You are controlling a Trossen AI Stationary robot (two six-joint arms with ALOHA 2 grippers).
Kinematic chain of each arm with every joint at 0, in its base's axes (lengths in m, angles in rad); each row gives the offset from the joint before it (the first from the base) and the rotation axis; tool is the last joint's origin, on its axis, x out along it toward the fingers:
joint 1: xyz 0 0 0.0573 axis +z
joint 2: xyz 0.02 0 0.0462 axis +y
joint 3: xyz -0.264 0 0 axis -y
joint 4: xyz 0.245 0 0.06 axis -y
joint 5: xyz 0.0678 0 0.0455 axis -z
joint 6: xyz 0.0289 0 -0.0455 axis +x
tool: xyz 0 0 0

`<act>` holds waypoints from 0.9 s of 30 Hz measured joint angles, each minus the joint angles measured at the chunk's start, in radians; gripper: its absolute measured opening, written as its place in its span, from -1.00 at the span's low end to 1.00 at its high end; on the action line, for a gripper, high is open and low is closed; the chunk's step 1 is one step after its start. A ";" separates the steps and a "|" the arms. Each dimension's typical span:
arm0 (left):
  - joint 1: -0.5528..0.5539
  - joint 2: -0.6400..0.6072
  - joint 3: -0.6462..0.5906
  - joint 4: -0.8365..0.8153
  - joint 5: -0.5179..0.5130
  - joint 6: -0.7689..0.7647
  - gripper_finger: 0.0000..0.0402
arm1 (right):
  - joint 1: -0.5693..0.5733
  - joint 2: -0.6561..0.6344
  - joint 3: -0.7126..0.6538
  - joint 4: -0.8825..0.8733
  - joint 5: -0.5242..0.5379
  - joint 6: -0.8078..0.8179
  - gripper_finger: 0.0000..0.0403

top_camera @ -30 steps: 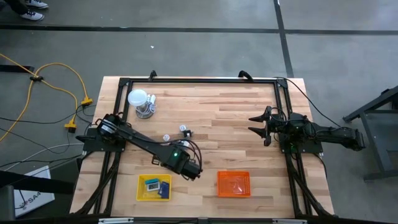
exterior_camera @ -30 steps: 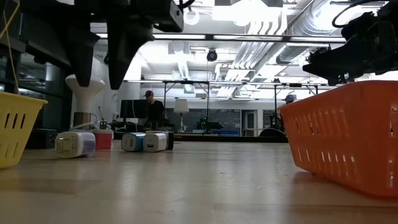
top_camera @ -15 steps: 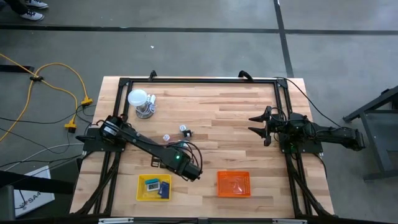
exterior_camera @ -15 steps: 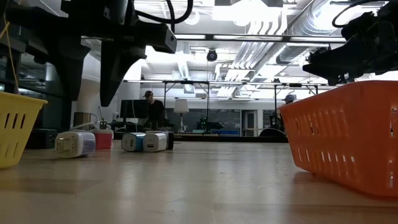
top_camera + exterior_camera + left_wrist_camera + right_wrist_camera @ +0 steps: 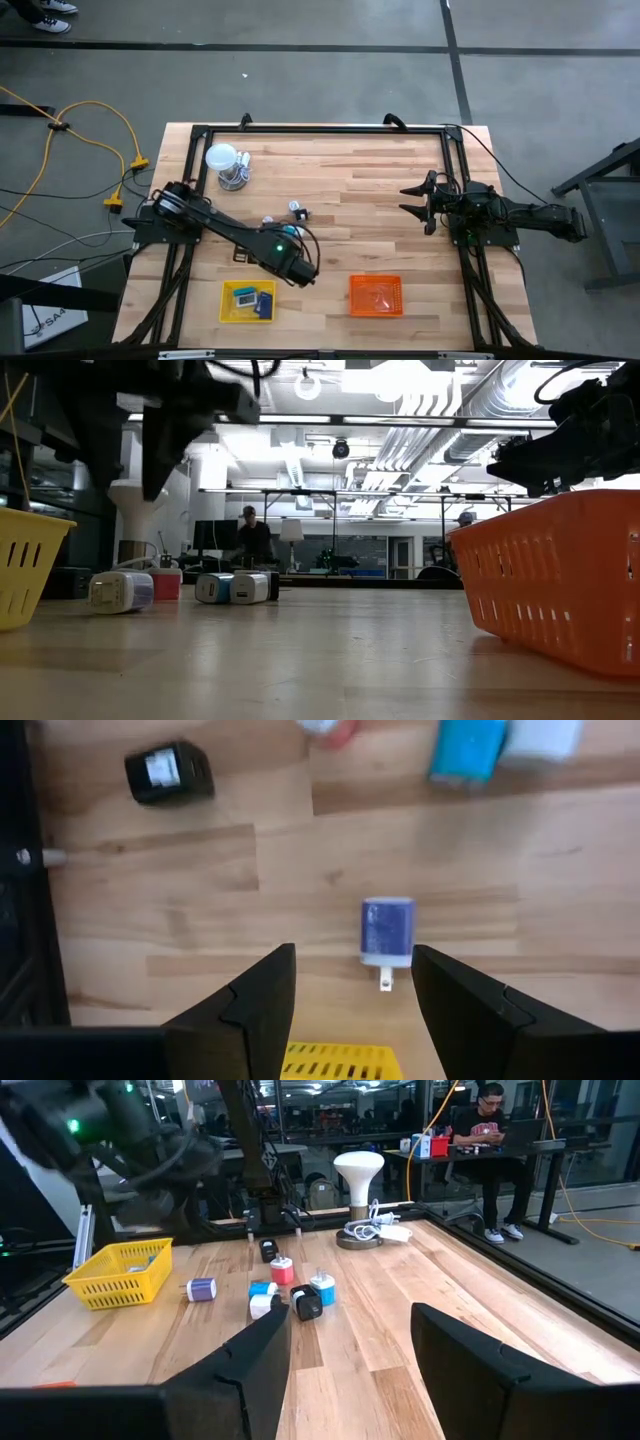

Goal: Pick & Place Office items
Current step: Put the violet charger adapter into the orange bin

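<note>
Several office items lie on the wooden table [image 5: 380, 180]. A purple block [image 5: 387, 932] lies flat with its prongs toward the yellow tray [image 5: 335, 1060]. Beyond it lie a black block [image 5: 168, 772] and a teal one [image 5: 468, 745]. My left gripper [image 5: 355, 955] hangs open above the table, pointing steeply down, with the purple block below and just beyond its fingertips; it touches nothing. In the high view it [image 5: 290, 265] is just far of the yellow tray [image 5: 248, 301]. My right gripper [image 5: 405, 200] waits open and level at the right side.
An orange mesh tray [image 5: 376, 295] stands near the front edge, right of the yellow one. A white globe on a wire stand [image 5: 222, 158] is at the far left. More small items [image 5: 232, 588] lie in a row mid-table. A person [image 5: 490, 1120] sits beyond the table.
My left gripper has drifted a little toward the table's left edge, away from the orange tray, and its wrist has tipped and rolled slightly. Its fingers stay open. Nothing on the table has moved.
</note>
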 joint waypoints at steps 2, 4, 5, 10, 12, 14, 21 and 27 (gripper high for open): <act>0.000 -0.041 -0.024 0.000 -0.015 0.008 -0.05 | 0.000 0.000 0.000 0.000 0.000 0.000 -0.03; 0.000 -0.077 -0.069 0.028 -0.027 0.010 -0.05 | 0.000 0.000 0.000 0.000 0.000 0.000 -0.03; 0.000 -0.094 -0.100 0.059 -0.027 0.010 -0.05 | 0.000 0.000 0.000 0.000 0.000 0.000 -0.03; 0.000 -0.153 -0.291 0.364 -0.017 0.036 -0.05 | 0.000 0.000 0.000 0.000 0.000 0.000 -0.03; 0.000 -0.157 -0.339 0.449 0.000 0.037 -0.05 | 0.000 0.000 0.000 -0.001 0.000 0.000 -0.03; -0.001 -0.157 -0.358 0.480 0.012 0.037 -0.05 | 0.000 0.000 0.000 -0.001 0.000 0.000 -0.03; -0.007 -0.158 -0.401 0.505 0.018 0.036 -0.05 | 0.000 0.000 0.000 -0.002 0.000 0.000 -0.03; -0.006 -0.158 -0.445 0.582 0.030 0.037 -0.05 | 0.000 0.000 0.000 -0.003 0.000 0.000 -0.03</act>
